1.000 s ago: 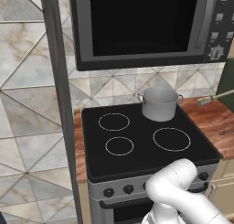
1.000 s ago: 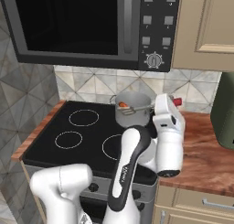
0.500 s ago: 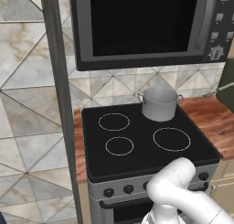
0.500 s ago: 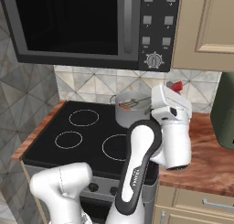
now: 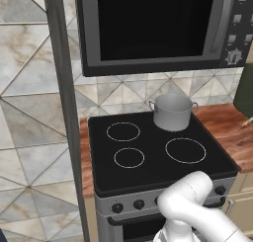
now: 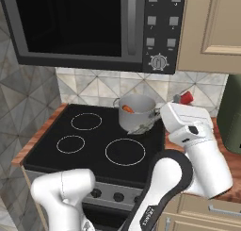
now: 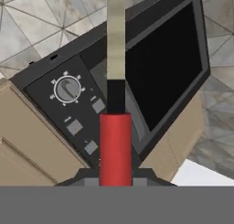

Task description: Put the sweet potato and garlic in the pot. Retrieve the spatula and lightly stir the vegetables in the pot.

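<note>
Pot (image 6: 137, 113) with sweet potato (image 6: 127, 109) just left of gripper (image 7: 116, 182), jaws clamping red-handled spatula (image 7: 115, 145).

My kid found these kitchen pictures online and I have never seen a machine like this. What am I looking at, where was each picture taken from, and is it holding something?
This is a rendered kitchen with a white robot arm on a base that can drive. Two pictures come from cameras on the base, behind the arm to its left and right, looking down on the black stove. The third is from a camera on the hand, looking along the gripper.

On the stove's back right burner stands a grey pot. In the right base view a small orange lump, the sweet potato, lies inside it. A microwave hangs above, and wooden counter runs to the stove's right.

The gripper is shut on a spatula: a red handle with a pale blade, pointing up toward the microwave in the hand view.
</note>
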Tool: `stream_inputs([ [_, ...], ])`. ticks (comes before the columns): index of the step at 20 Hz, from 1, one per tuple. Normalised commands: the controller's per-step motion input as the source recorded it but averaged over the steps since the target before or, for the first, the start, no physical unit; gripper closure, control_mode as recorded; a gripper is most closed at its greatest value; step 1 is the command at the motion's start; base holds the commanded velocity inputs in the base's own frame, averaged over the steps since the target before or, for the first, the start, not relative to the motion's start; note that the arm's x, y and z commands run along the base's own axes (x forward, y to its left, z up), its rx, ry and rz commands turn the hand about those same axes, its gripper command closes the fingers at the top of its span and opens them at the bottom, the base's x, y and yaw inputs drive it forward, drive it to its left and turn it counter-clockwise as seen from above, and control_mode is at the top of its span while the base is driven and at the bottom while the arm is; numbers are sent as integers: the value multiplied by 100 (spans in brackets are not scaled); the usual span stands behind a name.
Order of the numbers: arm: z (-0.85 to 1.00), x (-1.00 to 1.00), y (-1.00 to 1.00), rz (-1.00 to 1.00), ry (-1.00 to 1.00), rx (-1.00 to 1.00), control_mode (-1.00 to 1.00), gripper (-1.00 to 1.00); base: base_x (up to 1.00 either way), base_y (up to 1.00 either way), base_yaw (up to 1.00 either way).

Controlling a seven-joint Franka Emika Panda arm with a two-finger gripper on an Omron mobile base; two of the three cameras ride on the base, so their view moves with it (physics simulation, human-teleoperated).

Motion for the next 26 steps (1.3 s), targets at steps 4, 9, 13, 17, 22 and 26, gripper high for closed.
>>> stream_inputs([
  [4, -43, 0, 22, -8, -4, -32, -100, 100, 0, 0, 0],
  [9, -39, 3, 44, -23, -7, -24, -100, 100, 0, 0, 0],
  [13, -30, 14, 54, -29, -7, -23, -100, 100, 0, 0, 0],
  [17, -20, 33, 60, -27, -5, -10, -100, 100, 0, 0, 0],
  [22, -14, 34, 43, -16, -10, 0, -100, 100, 0, 0, 0],
  [26, -20, 29, 31, -15, -16, 0, -100, 100, 0, 0, 0],
])
